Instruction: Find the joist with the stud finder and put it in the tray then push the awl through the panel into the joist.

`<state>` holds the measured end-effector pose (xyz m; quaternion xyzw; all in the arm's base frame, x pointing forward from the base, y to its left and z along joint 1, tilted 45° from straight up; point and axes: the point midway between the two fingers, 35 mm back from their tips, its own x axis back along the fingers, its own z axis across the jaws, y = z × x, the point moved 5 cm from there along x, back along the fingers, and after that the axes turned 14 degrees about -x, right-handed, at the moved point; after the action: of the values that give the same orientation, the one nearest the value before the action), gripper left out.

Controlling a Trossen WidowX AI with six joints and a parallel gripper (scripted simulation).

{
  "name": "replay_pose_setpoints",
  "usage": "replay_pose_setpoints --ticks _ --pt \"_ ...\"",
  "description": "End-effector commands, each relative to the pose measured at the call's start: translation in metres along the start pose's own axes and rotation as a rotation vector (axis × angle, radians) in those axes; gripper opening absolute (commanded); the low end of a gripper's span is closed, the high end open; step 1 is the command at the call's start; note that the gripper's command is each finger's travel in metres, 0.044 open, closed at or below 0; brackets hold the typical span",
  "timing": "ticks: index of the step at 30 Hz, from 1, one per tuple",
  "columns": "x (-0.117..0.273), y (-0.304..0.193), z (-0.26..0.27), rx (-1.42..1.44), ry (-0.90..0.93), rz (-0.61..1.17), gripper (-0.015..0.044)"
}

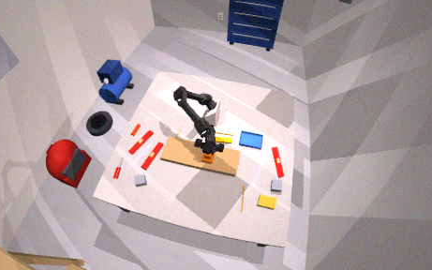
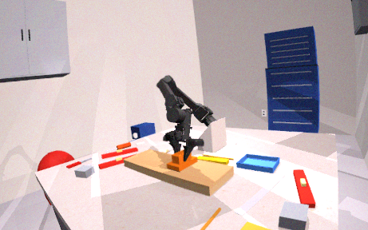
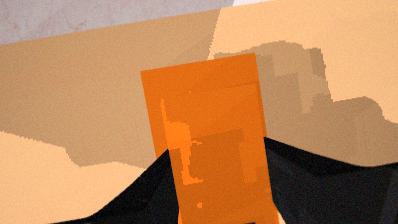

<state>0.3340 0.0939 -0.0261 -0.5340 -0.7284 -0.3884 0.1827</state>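
Observation:
The orange stud finder [image 1: 207, 158] [image 2: 176, 164] [image 3: 205, 75] is upright on or just above the wooden floor panel [image 1: 177, 152] [image 2: 215, 177] [image 3: 50, 90], a little right of its middle in the top view. My gripper [image 1: 208, 152] [image 2: 181, 154] [image 3: 212, 145] points down and is shut on the stud finder's upper part. No lit indicator shows on it. The blue tray [image 1: 250, 147] [image 2: 256, 168] is empty, right of the panel. A red-handled tool with a thin grey shaft [image 1: 117, 171] [image 2: 74, 164] and a short orange-red tool [image 1: 135, 129] [image 2: 124, 145] lie at the left; I cannot tell which is the awl. No hole shows.
Two red bars [image 1: 141, 142] [image 1: 152, 158] lie left of the panel, another [image 1: 277, 164] [image 2: 303, 192] at the right. A yellow piece [image 1: 224, 140] [image 2: 215, 160] lies behind the panel. Grey blocks [image 1: 140, 180] [image 1: 275, 186], a thin orange stick [image 1: 243, 199] and a yellow block [image 1: 266, 202] lie nearer the front.

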Motion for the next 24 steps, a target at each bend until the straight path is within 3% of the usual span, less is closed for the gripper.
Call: replay_pose_setpoints --ticks 1,24 --pt "0.000 -0.005 0.020 0.000 0.006 0.003 0.0000" --pt "0.003 -0.026 0.107 -0.004 0.012 0.003 0.0000"
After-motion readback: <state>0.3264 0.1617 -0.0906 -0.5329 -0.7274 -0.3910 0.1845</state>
